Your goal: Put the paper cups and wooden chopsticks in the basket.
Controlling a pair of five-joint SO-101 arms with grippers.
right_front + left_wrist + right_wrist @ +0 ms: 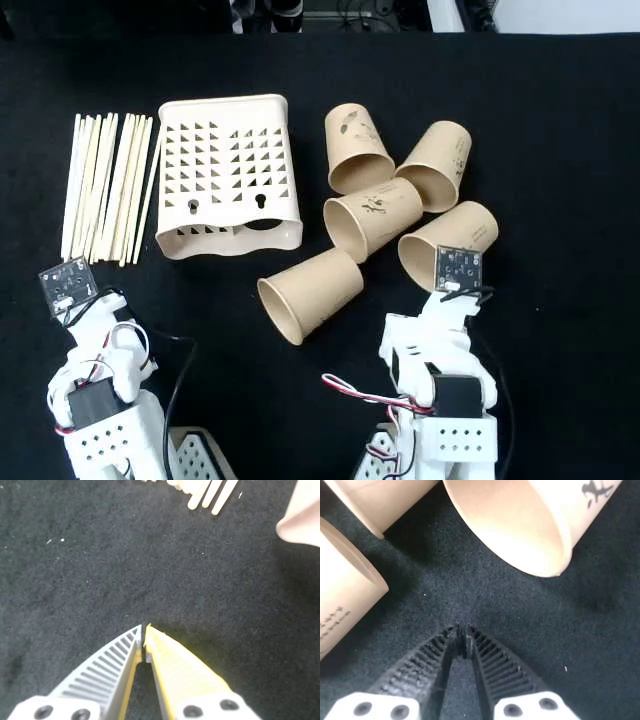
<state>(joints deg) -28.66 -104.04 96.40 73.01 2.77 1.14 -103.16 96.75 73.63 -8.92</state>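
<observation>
Several paper cups lie on their sides on the black table, among them one in the middle (310, 293) and one nearest the right arm (452, 240). A bundle of wooden chopsticks (105, 185) lies at the left, beside a white slotted basket (228, 175) tipped on its side. My left gripper (144, 630) is shut and empty over bare cloth, short of the chopstick ends (210, 492). My right gripper (462, 629) is shut and empty just before the open mouth of a cup (520, 525), with another cup (345, 585) to one side.
Both arms' bases stand at the table's front edge, the left arm (100, 370) and the right arm (440, 370). A corner of the basket (302, 520) shows in the left wrist view. Black cloth lies bare at the far right and front centre.
</observation>
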